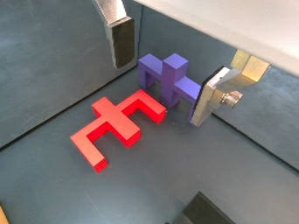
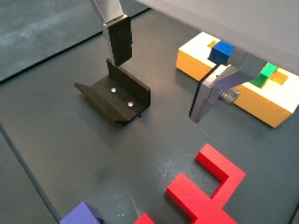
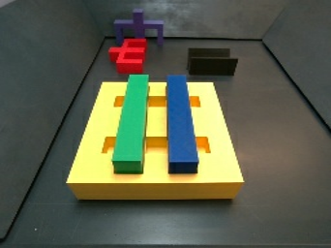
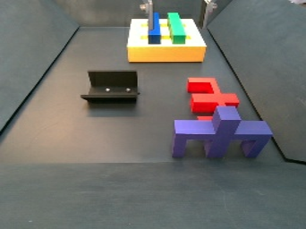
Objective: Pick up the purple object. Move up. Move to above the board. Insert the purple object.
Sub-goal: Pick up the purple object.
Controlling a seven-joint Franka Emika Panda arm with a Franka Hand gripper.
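Purple object point(image 1: 169, 80) stands on the dark table point(image 1: 222, 166), touching the red piece point(image 1: 117, 128); in a wrist view it lies between and below the end effector point(image 1: 167, 79), whose silver fingers point(image 1: 121, 44) are spread apart and empty, but the grasp seems to need a sideways move before the descent.

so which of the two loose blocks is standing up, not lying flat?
The purple object: it stands upright on legs beside the red piece, which lies flat. Gripper hovers higher up, off to one side of it.
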